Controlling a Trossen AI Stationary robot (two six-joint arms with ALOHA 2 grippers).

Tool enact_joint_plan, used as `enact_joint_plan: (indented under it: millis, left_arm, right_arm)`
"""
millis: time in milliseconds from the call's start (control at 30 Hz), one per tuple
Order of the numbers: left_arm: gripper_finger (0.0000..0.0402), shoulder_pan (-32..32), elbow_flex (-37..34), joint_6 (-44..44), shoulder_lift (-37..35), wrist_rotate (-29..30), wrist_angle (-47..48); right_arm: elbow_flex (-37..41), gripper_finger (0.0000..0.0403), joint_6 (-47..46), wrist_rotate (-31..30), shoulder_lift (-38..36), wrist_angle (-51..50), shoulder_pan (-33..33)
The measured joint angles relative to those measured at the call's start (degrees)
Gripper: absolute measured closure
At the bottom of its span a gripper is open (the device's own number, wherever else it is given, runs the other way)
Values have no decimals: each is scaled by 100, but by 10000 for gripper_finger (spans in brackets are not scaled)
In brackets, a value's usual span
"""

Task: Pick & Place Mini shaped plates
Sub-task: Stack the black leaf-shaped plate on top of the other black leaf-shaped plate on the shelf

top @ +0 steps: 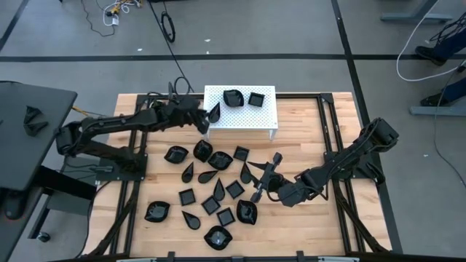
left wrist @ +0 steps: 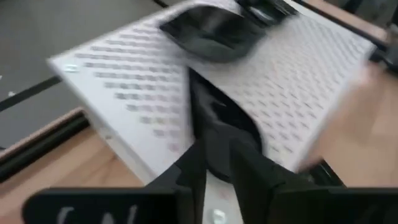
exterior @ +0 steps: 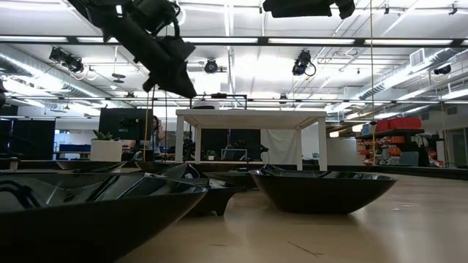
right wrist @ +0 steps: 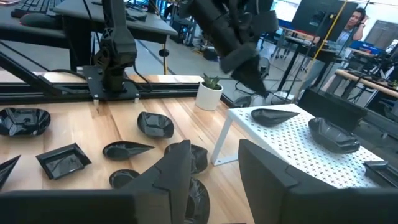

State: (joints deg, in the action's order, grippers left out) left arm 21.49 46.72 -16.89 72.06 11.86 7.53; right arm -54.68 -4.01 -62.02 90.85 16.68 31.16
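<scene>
High view: left gripper (top: 210, 116) is at the left edge of the white perforated stand (top: 263, 116), with a teardrop plate (top: 214, 112) at its tip, on the stand at that edge. Left wrist view: the two fingers (left wrist: 249, 171) stand narrow, with this dark plate (left wrist: 227, 134) lying on the stand beyond their tips. Two other plates already sit on the stand, a lobed one (top: 233, 97) and a square one (top: 255, 98) just beside it. Right gripper (top: 266, 177) is well above the wooden table (top: 306, 120), over the loose plates (top: 211, 178) spread in front of the stand. Right wrist view: its fingers (right wrist: 177, 168) are apart with a dark plate (right wrist: 194, 193) showing in the gap below; gripped or not, cannot tell. A white cup with a plant (right wrist: 210, 93) stands at the table's far edge. A person (right wrist: 356, 18) is in the room behind.
</scene>
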Motion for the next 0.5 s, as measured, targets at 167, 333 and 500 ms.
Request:
enact_joint_plan:
  millis: [167,333,500]
  left_arm:
    - [365,-800,0,-126,-95,295,845]
    - [393,-2068,-2,-815,-115,755,1444]
    - [395,-3545,-2,-1932,-115,1048,1537]
  right_arm:
    - [-1,263,-46,8,0,-238,1]
    - [16,263,-160,12,0,-389,0]
    - [201,263,-159,11,2,-169,-17]
